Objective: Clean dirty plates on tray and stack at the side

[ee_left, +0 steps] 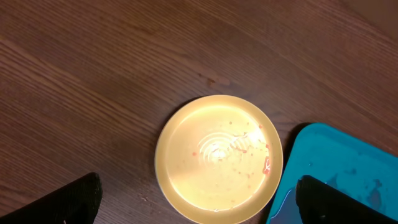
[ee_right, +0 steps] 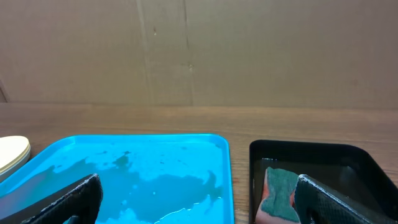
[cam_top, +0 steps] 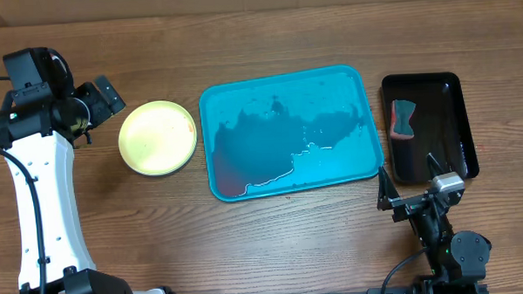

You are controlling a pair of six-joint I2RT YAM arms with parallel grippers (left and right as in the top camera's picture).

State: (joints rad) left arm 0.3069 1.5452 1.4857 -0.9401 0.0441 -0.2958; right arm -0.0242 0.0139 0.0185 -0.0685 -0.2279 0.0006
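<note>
Yellow-green plate (cam_top: 157,137) beside the wet tray (cam_top: 329,92), both tools wide.
Overhead: plate left of centre, just off the tray's left edge. Left wrist: left gripper (ee_left: 202,208) splayed wide, plate bottom centre. Right wrist: right gripper (ee_right: 199,199) wide, tray lower left.

The plate (ee_left: 217,158) under the left claw (ee_left: 199,202) looks like smooth glossy plastic, with a big glare spot on it. The table (ee_left: 93,74) around it is matt wood, grainy. Ahead of the right claw (ee_right: 199,202), the blue tray (ee_right: 143,143) is shiny wet plastic, the black tray (ee_right: 311,149) is glossy too, and the sponge (ee_right: 277,190) looks rough. The back wall (ee_right: 249,56) is matt cardboard.
</note>
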